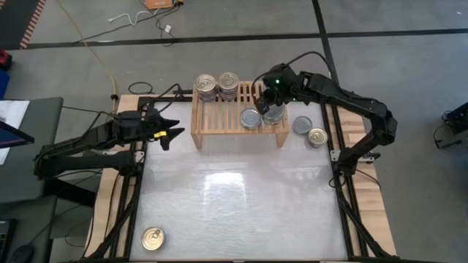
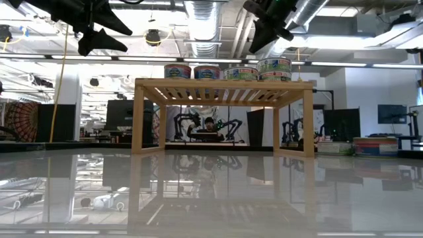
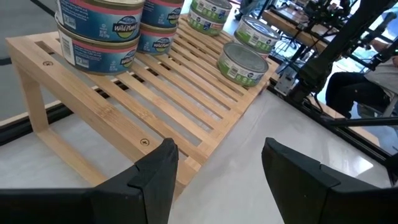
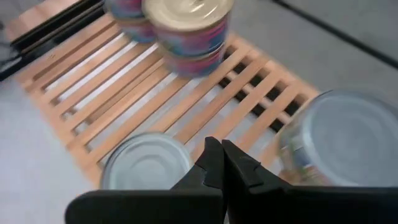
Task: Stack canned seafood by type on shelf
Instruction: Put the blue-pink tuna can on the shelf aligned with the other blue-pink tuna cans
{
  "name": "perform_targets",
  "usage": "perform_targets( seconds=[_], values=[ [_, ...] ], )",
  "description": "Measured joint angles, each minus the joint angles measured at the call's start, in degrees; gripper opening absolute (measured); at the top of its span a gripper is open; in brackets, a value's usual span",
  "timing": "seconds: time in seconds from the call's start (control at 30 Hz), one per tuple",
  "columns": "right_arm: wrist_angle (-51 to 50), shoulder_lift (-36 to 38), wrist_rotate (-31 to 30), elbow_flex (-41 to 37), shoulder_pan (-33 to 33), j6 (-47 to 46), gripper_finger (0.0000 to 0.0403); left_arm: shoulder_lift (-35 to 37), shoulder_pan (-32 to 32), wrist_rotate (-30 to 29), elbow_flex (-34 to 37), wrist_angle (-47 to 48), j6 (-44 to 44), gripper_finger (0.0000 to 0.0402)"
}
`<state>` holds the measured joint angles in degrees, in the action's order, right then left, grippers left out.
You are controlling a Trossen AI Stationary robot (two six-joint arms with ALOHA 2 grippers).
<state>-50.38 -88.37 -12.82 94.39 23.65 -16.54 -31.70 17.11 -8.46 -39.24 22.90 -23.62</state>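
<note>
Two kinds of tin are sharing the shelf [image 1: 238,119]: we are seeing pink-and-blue-labelled, gold-topped cans [image 1: 218,85] in two stacks at its far left corner, and green-labelled, silver-topped cans [image 1: 251,118] grouped toward its right end, evidently so that each type is keeping its own zone. In the left wrist view we are counting at least three green cans on the slats. Off the shelf, three tins are waiting on the table [image 1: 241,197]: one silver [image 1: 302,125] and one gold [image 1: 316,136] just right of the shelf, one gold [image 1: 152,238] at the near left corner. The right gripper [image 1: 273,101] is hovering over the green group, fingers pressed together, holding nothing. The left gripper [image 1: 172,132] is waiting left of the shelf, partly spread, empty.
</note>
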Motion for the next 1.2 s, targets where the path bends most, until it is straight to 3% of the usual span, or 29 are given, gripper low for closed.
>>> perform_targets(
  seconds=[0.33, 0.57, 0.9, 1.2],
  values=[
    [-0.92, -0.51, 0.92, 0.04, -5.47, -2.94, 0.0018, 0.0, 0.0, -2.91, 0.0, 0.6, -0.02, 0.0222],
    [-10.3, -0.45, 0.2, 0.04, -8.82, -10.56, 0.0017, 0.0, 0.0, -3.59, 0.0, 4.53, -0.09, 0.0222],
    [-20.62, 4.78, -8.76, 0.04, -20.55, -24.66, 0.002, 3.82, 0.02, -8.15, 0.0, 10.16, -3.62, 0.0222],
    [-39.23, 11.0, -19.28, 0.04, -34.69, -49.73, 0.0021, 10.04, 0.02, -11.36, 0.0, 13.85, -4.76, 0.0222]
  ],
)
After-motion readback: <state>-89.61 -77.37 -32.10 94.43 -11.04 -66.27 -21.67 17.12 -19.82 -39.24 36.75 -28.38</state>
